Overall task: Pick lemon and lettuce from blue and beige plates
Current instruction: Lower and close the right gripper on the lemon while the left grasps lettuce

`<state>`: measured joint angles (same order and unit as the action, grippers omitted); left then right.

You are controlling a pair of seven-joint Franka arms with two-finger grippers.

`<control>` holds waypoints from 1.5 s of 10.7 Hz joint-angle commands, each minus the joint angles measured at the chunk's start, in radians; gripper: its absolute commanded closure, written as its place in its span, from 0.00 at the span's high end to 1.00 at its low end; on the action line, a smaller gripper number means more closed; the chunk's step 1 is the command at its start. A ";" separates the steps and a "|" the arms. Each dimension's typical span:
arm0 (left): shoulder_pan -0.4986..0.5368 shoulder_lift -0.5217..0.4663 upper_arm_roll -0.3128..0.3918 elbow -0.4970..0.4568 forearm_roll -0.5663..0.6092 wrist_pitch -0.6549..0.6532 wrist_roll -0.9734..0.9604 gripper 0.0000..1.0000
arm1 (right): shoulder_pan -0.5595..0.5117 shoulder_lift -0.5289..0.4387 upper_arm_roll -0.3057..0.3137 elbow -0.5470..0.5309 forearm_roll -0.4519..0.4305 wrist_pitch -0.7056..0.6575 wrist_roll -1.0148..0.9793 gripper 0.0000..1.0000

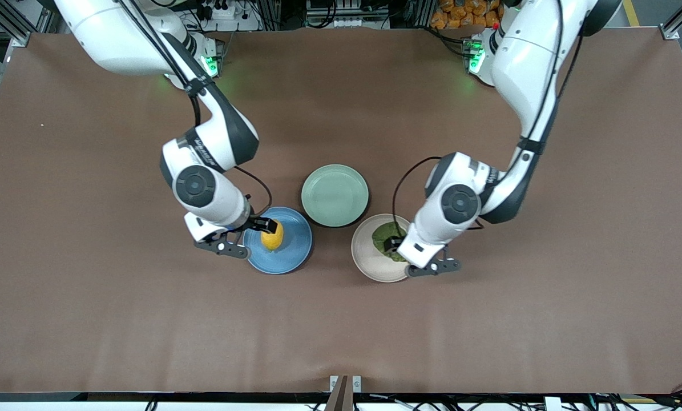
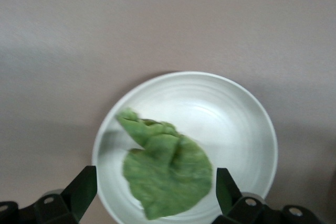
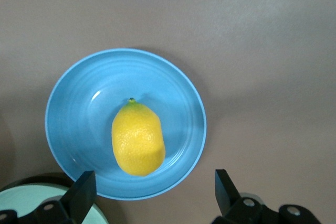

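Observation:
The yellow lemon (image 1: 272, 237) lies on the blue plate (image 1: 292, 251). My right gripper (image 1: 255, 226) hangs open above that plate's edge toward the right arm's end of the table. In the right wrist view the lemon (image 3: 138, 139) lies on the blue plate (image 3: 79, 114), just ahead of the open gripper (image 3: 155, 195). The green lettuce (image 1: 385, 235) lies on the beige plate (image 1: 369, 260). My left gripper (image 1: 400, 244) hangs open over it. In the left wrist view the lettuce (image 2: 168, 171) reaches in between the open gripper's (image 2: 155, 198) fingers on the beige plate (image 2: 231, 119).
A pale mint-green plate (image 1: 335, 195) with nothing on it sits between the two plates, farther from the front camera; its rim shows in the right wrist view (image 3: 16, 203). All three plates rest on the brown table (image 1: 146, 319).

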<state>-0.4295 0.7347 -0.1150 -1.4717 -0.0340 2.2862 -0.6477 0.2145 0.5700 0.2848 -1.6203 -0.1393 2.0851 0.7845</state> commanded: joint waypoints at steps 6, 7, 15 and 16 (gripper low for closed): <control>-0.061 0.104 0.026 0.016 -0.012 0.188 -0.041 1.00 | 0.016 0.106 0.027 0.013 -0.120 0.117 0.139 1.00; -0.063 0.107 0.028 0.016 -0.012 0.190 -0.040 1.00 | 0.017 0.111 0.025 0.013 -0.121 0.125 0.140 1.00; -0.080 0.112 0.029 0.002 0.125 0.180 -0.047 1.00 | 0.034 0.162 0.025 0.010 -0.220 0.162 0.219 1.00; -0.084 0.112 0.029 0.001 0.125 0.176 -0.047 1.00 | 0.034 0.168 0.025 0.011 -0.224 0.164 0.235 1.00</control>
<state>-0.4975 0.8443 -0.0982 -1.4733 0.0642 2.4690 -0.6857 0.2457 0.7209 0.3039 -1.6202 -0.3225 2.2445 0.9736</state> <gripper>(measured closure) 0.000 0.000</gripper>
